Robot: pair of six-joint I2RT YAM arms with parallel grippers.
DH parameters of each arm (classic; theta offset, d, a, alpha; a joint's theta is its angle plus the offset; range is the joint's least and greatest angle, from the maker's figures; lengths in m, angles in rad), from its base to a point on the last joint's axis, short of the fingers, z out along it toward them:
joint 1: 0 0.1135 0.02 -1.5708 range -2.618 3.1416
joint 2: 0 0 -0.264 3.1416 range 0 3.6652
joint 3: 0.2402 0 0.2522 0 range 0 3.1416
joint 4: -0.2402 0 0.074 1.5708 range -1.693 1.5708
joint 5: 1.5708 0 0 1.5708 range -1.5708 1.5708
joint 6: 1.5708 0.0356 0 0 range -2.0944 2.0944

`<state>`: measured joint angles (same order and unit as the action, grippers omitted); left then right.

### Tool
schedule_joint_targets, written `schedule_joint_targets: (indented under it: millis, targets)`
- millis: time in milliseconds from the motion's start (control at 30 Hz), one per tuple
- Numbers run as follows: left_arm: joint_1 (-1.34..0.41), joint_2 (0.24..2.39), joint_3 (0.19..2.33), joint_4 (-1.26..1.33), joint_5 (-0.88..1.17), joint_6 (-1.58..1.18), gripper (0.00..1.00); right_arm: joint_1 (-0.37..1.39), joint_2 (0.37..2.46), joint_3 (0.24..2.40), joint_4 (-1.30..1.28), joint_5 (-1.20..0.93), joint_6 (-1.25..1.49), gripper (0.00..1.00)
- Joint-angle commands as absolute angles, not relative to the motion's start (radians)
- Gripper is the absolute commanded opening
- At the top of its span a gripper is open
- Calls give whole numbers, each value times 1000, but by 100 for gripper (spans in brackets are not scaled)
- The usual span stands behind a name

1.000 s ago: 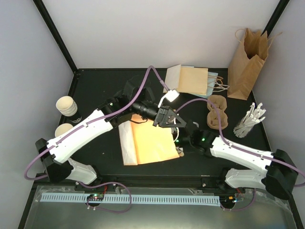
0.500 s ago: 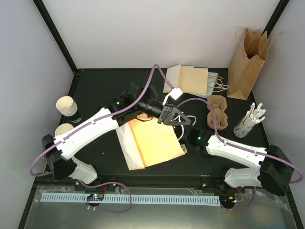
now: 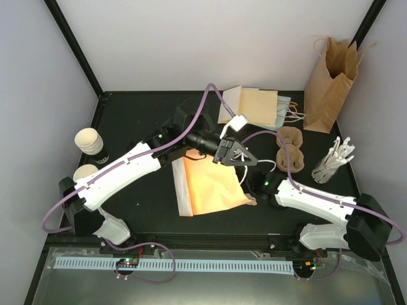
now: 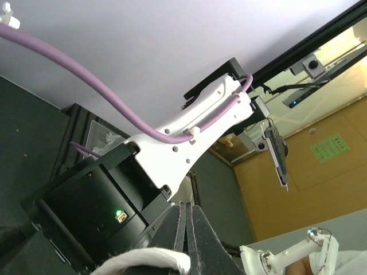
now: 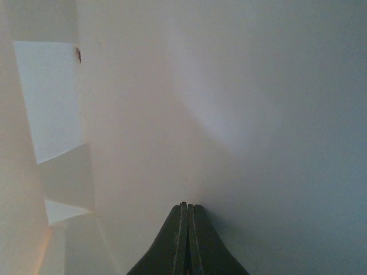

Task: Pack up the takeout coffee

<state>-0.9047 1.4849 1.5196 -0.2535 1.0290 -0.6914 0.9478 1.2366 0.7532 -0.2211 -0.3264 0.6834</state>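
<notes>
The paper cups stand upright at left, open mouths facing up.

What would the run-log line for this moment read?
paper bag: mid-table | left claw: shut on it | right claw: shut, empty | cups: left edge, not yet packed

I count two stacks of cream paper cups and two robot arms. There is one standing kraft bag, one lying bag and one pile of flat bags, its number unclear. There is also one brown cup carrier and one bundle of white sticks.
</notes>
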Motion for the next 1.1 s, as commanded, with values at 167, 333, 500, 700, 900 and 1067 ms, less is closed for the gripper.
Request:
schedule_joint_targets:
  millis: [167,333,500,700,900,1067]
  targets:
    - [-911,1391,1556,-294,1009,-624,2,933,1216,748,-422,-63,675,2]
    - [-910,1361,1557,-333,992,-601,2,933,1214,782,-498,40,674,1]
    - [-910,1329,1560,-370,969,-582,2,933,1214,803,-552,107,675,1]
    - [-910,1290,1565,-399,951,-566,1,933,1223,826,-608,168,673,1]
    - [-908,1250,1582,-446,930,-543,1,933,1235,859,-676,252,667,1]
    - [-908,1235,1585,-468,916,-539,2,933,1245,878,-709,300,661,1]
